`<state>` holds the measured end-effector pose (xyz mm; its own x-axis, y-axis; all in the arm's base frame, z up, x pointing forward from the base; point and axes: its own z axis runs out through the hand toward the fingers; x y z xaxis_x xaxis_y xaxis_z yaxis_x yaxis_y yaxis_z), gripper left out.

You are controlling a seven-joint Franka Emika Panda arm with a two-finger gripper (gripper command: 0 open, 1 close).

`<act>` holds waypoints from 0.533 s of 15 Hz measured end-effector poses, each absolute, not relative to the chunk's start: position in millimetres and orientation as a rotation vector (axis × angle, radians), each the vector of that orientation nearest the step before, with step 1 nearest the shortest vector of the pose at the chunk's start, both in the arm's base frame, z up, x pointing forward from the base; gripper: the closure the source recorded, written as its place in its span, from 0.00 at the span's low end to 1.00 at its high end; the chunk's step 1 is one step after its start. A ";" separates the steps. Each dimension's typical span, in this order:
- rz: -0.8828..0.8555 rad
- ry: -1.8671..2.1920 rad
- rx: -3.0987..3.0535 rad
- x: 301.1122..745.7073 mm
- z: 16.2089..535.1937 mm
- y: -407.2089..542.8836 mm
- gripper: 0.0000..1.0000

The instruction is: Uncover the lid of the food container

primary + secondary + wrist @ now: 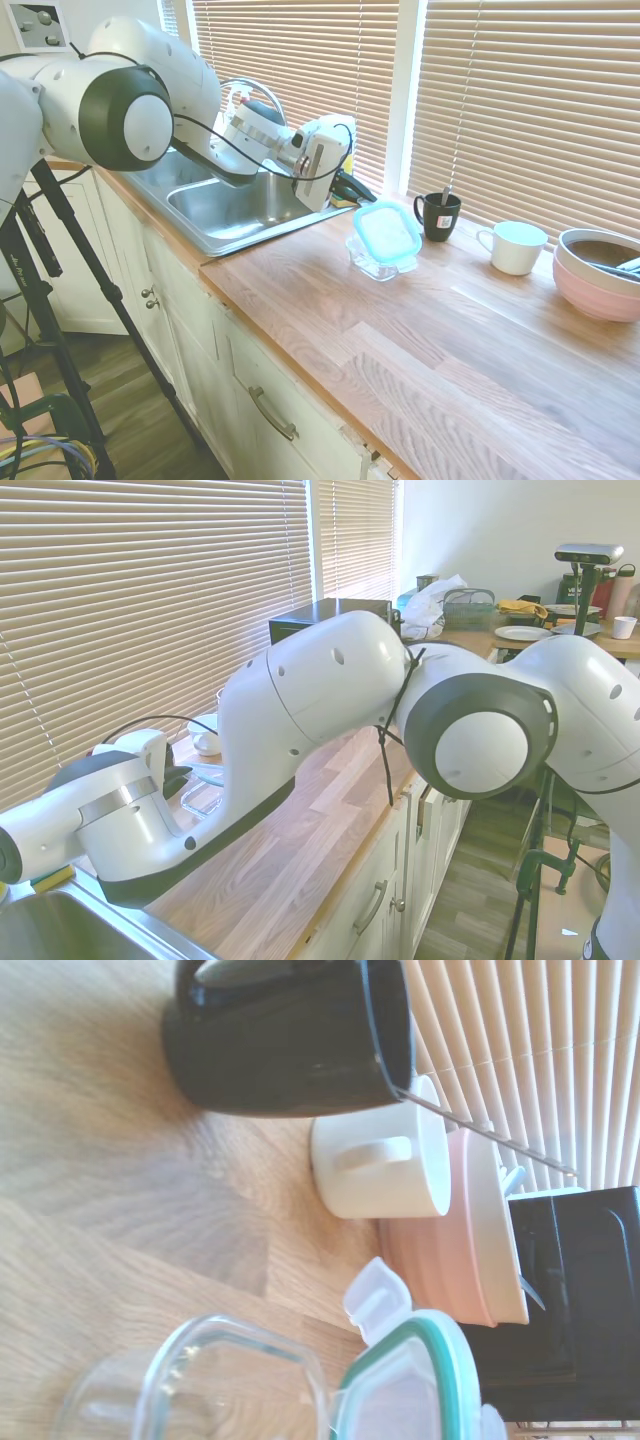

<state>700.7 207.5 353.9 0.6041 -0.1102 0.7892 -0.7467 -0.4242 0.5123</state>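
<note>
The gripper [350,188] hangs low over the edge of the sink, just beside the food container [376,262], its dark fingers pointing toward the lid [386,231]. How far apart the fingers stand cannot be made out in either exterior view, and nothing can be seen between them; whether they touch the lid is unclear.

The food container is a small clear rounded-square dish, glass-like, standing on the countertop [440,350]. The lid — translucent in the middle with a teal rim and small pale tabs — sits tilted, one side raised off the dish; in the wrist view the dish's mouth shows open beside it.

Behind stand a glossy black mug [438,215] with a thin metal handle sticking out of it, a round white mug [514,247] and a pink bowl [598,274] with a pale rim.

The countertop is light wood in long planks, grain plainly visible, over cream cabinet doors with metal handles. A stainless sink [235,205] is let into it — behind run closed horizontal blinds [510,100] across the window.
</note>
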 end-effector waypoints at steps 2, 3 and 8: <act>0.859 -0.728 1.883 698.9 376.6 201.7 1.00; 0.860 -0.753 1.878 698.8 388.0 195.7 1.00; 0.801 -0.833 1.831 696.6 403.6 138.6 1.00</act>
